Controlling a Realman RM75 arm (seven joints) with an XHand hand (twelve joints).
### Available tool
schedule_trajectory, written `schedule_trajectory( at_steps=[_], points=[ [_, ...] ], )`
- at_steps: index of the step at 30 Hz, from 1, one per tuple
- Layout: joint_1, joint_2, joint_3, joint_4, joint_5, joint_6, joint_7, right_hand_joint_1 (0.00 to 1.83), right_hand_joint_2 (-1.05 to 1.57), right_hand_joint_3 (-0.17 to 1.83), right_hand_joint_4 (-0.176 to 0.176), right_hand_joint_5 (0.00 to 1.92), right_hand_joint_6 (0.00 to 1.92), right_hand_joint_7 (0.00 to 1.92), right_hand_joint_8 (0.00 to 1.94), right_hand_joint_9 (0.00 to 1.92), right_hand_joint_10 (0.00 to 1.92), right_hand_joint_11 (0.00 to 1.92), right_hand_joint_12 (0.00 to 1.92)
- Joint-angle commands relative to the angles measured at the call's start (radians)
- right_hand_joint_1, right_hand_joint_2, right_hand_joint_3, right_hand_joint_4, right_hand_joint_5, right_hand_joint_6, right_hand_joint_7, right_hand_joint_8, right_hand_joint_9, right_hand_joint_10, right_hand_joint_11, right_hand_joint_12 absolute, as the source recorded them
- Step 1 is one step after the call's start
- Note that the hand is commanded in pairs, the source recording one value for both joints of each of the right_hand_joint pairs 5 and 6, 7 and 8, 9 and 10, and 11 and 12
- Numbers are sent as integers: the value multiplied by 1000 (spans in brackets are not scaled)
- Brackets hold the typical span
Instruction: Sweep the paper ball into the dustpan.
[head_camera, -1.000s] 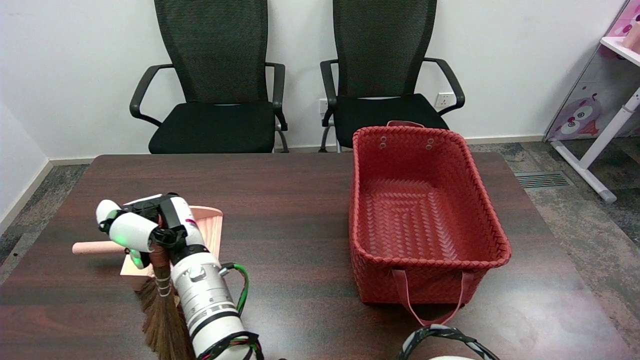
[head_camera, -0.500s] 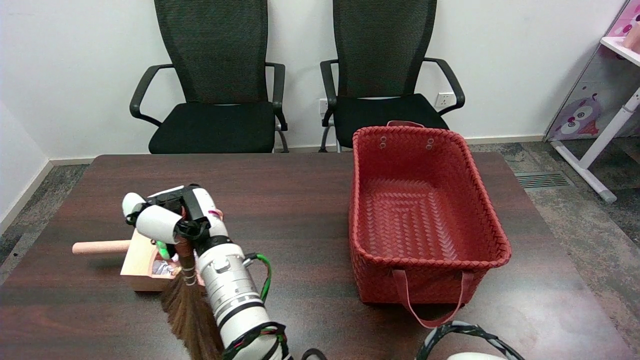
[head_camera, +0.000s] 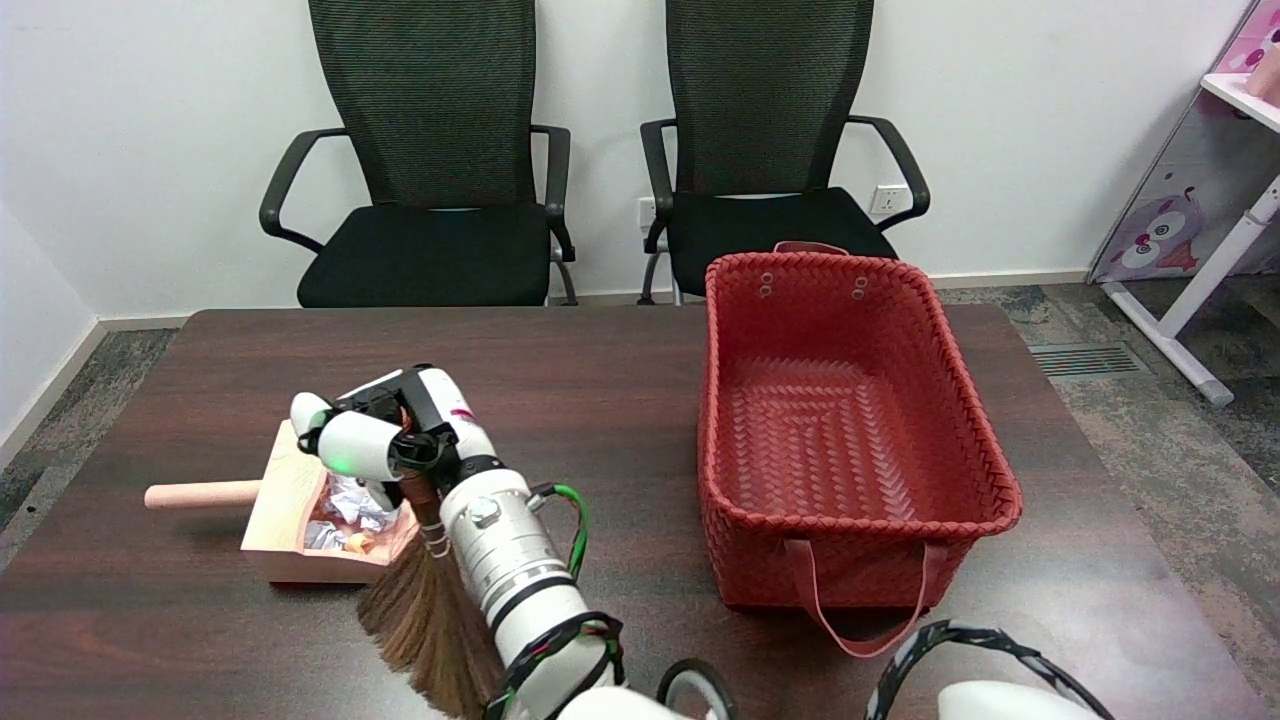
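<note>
- The left robot hand (head_camera: 385, 440) is clenched around the dark handle of a small brown broom (head_camera: 425, 610), fingers wrapped over the top of the stick.
- It hovers right above the open mouth of the dustpan (head_camera: 285, 500), with the white forearm running down to the lower edge of the view.
- The broom's bristles fan out toward the near edge of the bench (head_camera: 600, 400), just beside the dustpan's right near corner.
- And the crumpled paper ball (head_camera: 350, 505) is sitting inside the dustpan, white and creased, with a smaller orange scrap beside it near the front wall.
- The dustpan itself is pale wood-coloured, lying flat on the bench, its round handle pointing off to the picture's left.
- Well apart, on the right half of the bench, a red woven basket (head_camera: 850, 420) stands upright, its strap handle drooping over the near side.
- Behind the bench, two black mesh office chairs (head_camera: 430, 190) stand side by side against the white wall.
- Far right, a pink-and-white shelf unit (head_camera: 1200, 190) stands on the carpeted floor.
</note>
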Motion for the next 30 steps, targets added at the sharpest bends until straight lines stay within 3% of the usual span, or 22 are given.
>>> schedule_trajectory(
  at_steps=[1, 30],
  points=[
    [43, 154, 9, -148, 175, -88, -220, 1092, 1571, 661, 60, 1920, 1920, 1920, 1920, 1920, 1920, 1920, 1920],
    [165, 249, 31, -188, 219, -142, -220, 1092, 1571, 645, 59, 1920, 1920, 1920, 1920, 1920, 1920, 1920, 1920]
  ],
)
